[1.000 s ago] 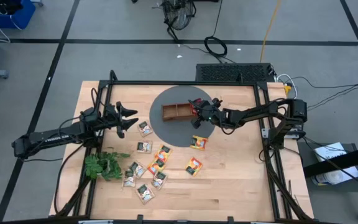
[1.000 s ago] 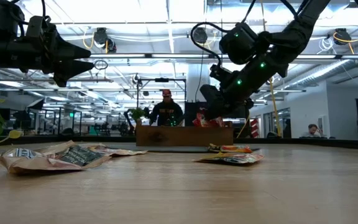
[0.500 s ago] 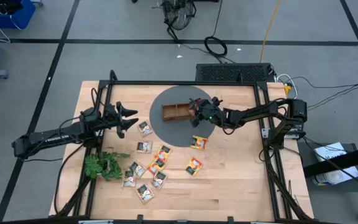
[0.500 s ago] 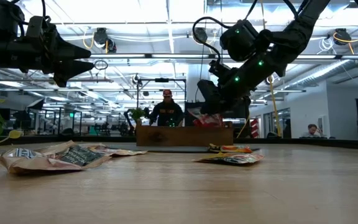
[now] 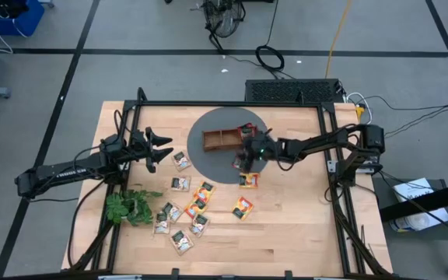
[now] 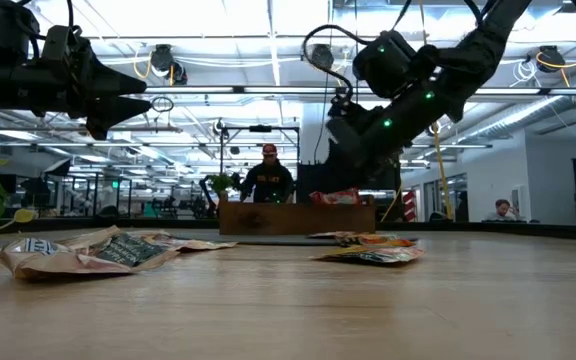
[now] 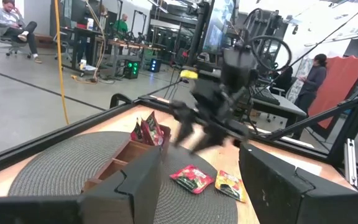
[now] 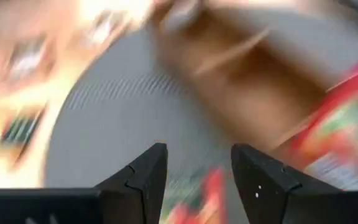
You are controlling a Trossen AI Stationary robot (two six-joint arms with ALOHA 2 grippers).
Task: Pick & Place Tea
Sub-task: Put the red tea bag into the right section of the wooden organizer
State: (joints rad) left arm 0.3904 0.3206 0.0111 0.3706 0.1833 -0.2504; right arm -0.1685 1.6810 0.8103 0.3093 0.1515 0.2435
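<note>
Currently | right hand (image 5: 243, 158): fingers parted, empty, above ribbed round grey mat (image 5: 208, 124) | left hand (image 5: 162, 148): parted, empty | flat square sachets (image 5: 183, 210) on wood-grain surface (image 5: 286, 225)

- The right wrist view is smeared: the tray (image 8: 253, 81) and the sachets near it lack clear edges.
- In the high view, the right pincer (image 5: 243, 154) hides part of the tray's end compartment.
- Sachet print is too small to read.
</note>
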